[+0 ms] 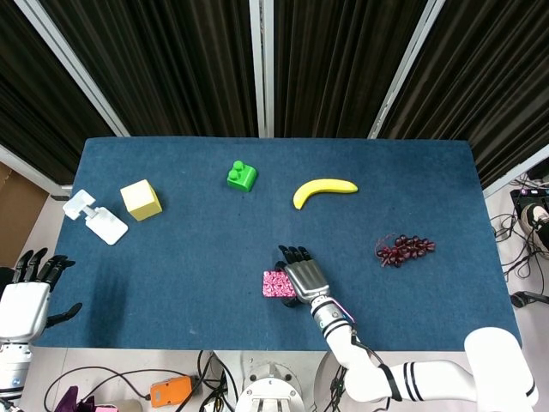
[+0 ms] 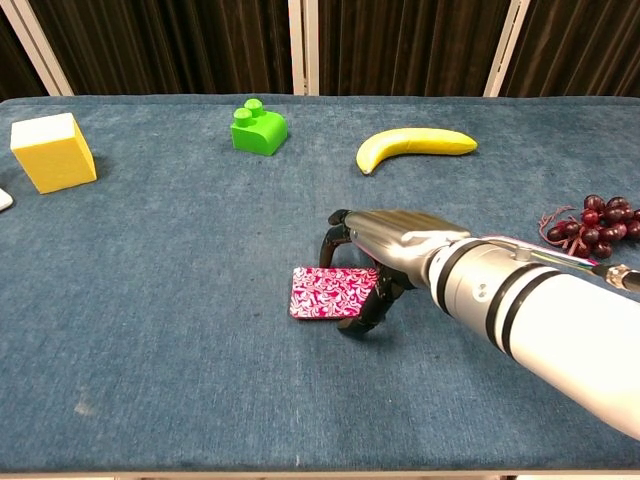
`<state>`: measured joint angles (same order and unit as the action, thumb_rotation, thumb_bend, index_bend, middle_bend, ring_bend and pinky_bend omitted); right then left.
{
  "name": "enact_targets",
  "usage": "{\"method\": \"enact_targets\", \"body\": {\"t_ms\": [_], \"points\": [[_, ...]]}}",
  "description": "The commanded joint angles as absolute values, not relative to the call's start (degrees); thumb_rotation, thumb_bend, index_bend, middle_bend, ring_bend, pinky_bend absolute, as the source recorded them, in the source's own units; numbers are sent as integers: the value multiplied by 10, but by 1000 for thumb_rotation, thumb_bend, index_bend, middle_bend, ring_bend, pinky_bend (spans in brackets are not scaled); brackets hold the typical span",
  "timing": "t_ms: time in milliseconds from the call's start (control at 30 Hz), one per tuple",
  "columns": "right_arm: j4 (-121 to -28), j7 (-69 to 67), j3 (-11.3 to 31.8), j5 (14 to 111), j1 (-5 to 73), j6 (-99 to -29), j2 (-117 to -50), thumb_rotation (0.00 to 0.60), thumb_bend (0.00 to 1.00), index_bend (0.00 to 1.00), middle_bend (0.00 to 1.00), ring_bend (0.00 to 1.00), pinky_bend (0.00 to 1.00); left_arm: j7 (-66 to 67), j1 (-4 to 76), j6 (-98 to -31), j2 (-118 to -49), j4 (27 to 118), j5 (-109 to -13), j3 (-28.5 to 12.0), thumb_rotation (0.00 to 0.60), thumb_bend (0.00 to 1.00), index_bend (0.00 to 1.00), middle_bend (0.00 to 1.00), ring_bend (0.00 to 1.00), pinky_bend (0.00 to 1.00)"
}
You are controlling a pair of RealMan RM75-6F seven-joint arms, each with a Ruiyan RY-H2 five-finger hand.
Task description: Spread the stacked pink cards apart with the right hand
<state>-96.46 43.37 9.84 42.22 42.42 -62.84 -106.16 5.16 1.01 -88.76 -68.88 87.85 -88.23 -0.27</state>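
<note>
The stack of pink patterned cards (image 1: 274,284) (image 2: 328,292) lies flat on the blue table near its front middle. My right hand (image 1: 305,276) (image 2: 388,240) hovers palm-down over the stack's right part and covers it in the head view. Its fingers (image 2: 334,232) curl down toward the far right edge of the cards, while the thumb (image 2: 366,311) reaches down at the near right corner. It holds nothing. Far off at the front left corner, my left hand (image 1: 28,294) stays beside the table with its fingers apart and empty.
A banana (image 1: 323,190) (image 2: 414,146) and a green block (image 1: 242,176) (image 2: 258,128) lie farther back. Dark grapes (image 1: 404,250) (image 2: 594,222) are to the right. At the left sit a yellow cube (image 1: 141,199) (image 2: 53,151) and a white part (image 1: 94,217).
</note>
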Motion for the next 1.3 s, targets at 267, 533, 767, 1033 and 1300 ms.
{"method": "enact_targets", "body": {"t_ms": [267, 533, 767, 1033, 1300], "points": [[-963, 427, 97, 420, 431, -633, -1061, 600, 371, 413, 41, 0, 20, 50, 10, -885, -690, 874, -880, -3, 600, 69, 252, 203, 53, 21], [-966, 414, 96, 430, 432, -637, -1056, 600, 398, 457, 61, 0, 16, 51, 11, -882, -689, 874, -879, -3, 600, 69, 252, 203, 53, 21], [-979, 400, 95, 450, 430, -640, -1042, 600, 399, 481, 76, 0, 16, 53, 12, -881, -688, 876, -878, -4, 600, 69, 252, 203, 53, 21], [-979, 374, 117, 457, 429, -634, -989, 600, 400, 492, 86, 0, 2, 55, 14, -878, -687, 877, -878, -4, 600, 69, 252, 203, 53, 21], [-916, 323, 138, 436, 448, -547, -931, 600, 399, 480, 86, 0, 0, 62, 18, -871, -688, 883, -873, -6, 600, 69, 252, 203, 53, 21]]}}
